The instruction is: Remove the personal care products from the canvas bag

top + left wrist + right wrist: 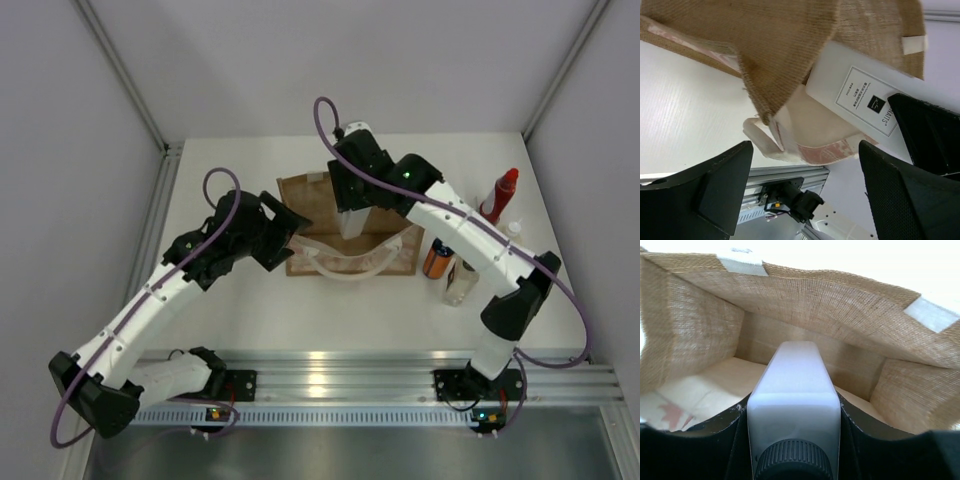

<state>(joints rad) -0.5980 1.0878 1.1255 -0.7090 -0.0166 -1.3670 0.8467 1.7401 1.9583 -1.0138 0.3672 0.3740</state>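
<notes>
The tan canvas bag (310, 205) lies at the table's middle with its cream handles (345, 262) toward me. My right gripper (352, 205) is shut on the white squarish bottle (352, 224) with a dark cap, held at the bag's mouth. In the right wrist view the bottle (792, 390) sits between my fingers, with the bag's inside (805, 305) behind it. My left gripper (285, 232) is open and empty beside the bag's left rim. The left wrist view shows the bag (785, 50) and the bottle (860, 95). The red (499, 195), orange (437, 258), clear (460, 282) and cream (513, 230) bottles stand on the table at right.
The four standing bottles cluster close to my right arm's forearm (480, 240). Grey walls enclose the table on three sides. A metal rail (340, 375) runs along the near edge.
</notes>
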